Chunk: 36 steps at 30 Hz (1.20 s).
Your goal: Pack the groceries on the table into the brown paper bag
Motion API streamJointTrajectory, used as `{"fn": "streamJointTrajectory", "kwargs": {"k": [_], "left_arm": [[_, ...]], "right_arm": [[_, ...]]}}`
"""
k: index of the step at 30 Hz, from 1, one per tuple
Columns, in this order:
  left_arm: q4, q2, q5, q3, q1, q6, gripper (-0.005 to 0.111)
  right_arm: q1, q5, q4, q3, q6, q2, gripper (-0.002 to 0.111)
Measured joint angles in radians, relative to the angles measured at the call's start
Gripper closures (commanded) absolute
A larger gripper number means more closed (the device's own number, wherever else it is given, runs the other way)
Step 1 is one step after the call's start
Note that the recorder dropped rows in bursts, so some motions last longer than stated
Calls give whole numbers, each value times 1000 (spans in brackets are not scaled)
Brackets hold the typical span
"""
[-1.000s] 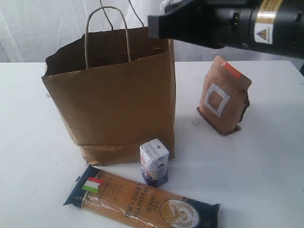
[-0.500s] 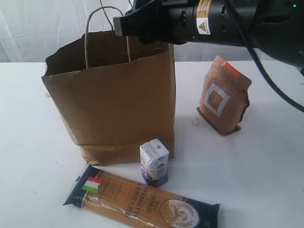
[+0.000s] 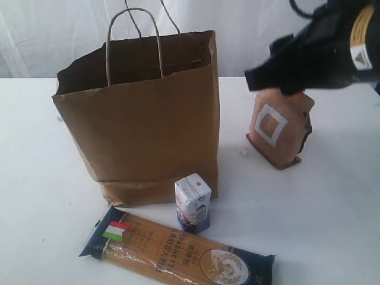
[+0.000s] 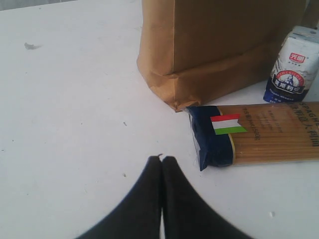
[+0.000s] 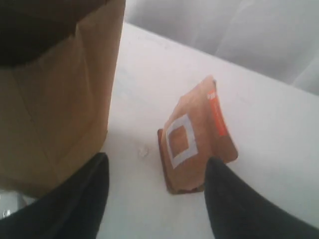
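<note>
Right jaws stand wide apart above the brown pouch (image 5: 196, 138).

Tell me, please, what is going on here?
A two-armed robot is packing groceries into the brown paper bag on the white table. Its right gripper, open, hovers above the upright brown pouch beside the bag. Its left gripper is shut and empty, low near the spaghetti packet, which lies flat before the bag beside the small carton.

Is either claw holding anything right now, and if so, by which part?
Nothing is held. The left claw is shut empty over the table; the right claw hangs open above the pouch.
</note>
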Motion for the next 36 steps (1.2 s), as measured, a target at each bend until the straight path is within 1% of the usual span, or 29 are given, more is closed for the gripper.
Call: {"fn": "streamJointTrajectory", "kwargs": {"k": [3, 8, 10, 12, 14, 20, 26, 31, 36], "left_arm": [[0, 0, 0, 0, 0, 0, 107], [0, 0, 0, 0, 0, 0, 107], [0, 0, 0, 0, 0, 0, 107], [0, 0, 0, 0, 0, 0, 107], [0, 0, 0, 0, 0, 0, 107], [0, 0, 0, 0, 0, 0, 107], [0, 0, 0, 0, 0, 0, 107], [0, 0, 0, 0, 0, 0, 107], [0, 0, 0, 0, 0, 0, 107]], "right_arm": [[0, -46, 4, 111, 36, -17, 54], [0, -126, -2, 242, 104, -18, 54], [0, -251, -7, 312, 111, -6, 54], [0, -337, -8, 335, 140, 8, 54], [0, -358, -11, 343, 183, 23, 54], [0, -360, -16, 346, 259, 36, 54], [0, -349, 33, 346, 270, 36, 54], [-63, -331, 160, 346, 140, 24, 54], [-155, -344, 417, 346, -176, 2, 54]]}}
